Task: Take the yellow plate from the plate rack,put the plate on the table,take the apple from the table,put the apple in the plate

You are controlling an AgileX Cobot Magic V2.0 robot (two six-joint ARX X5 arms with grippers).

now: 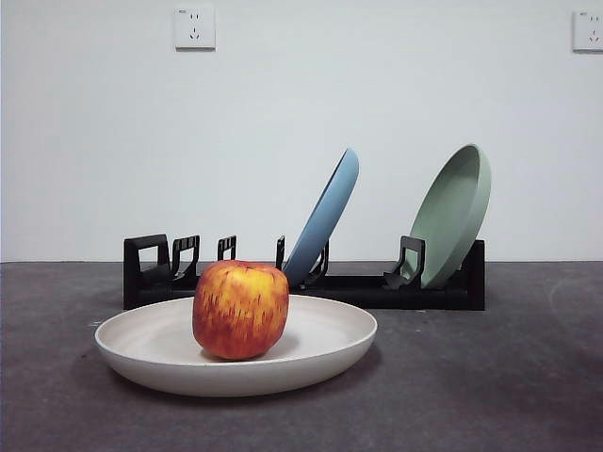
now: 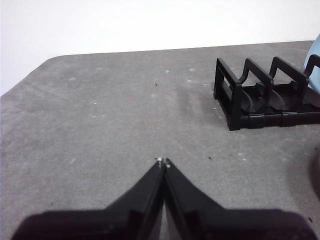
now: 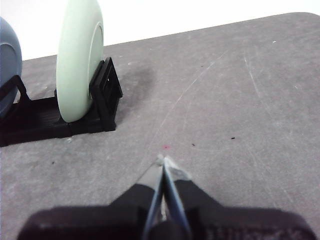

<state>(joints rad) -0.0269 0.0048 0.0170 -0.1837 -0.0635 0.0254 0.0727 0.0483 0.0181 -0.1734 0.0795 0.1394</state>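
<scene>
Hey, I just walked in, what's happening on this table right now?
Nothing is being handled at this moment. The apple sits in the yellow plate, which lies flat on the table in front of the plate rack. A blue plate and a pale green plate lean in the rack's slots. The left gripper and the right gripper are both shut and empty, each over bare table near one end of the rack.

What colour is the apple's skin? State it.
The apple is red with yellow-orange streaks, clearest in the front view.
</scene>
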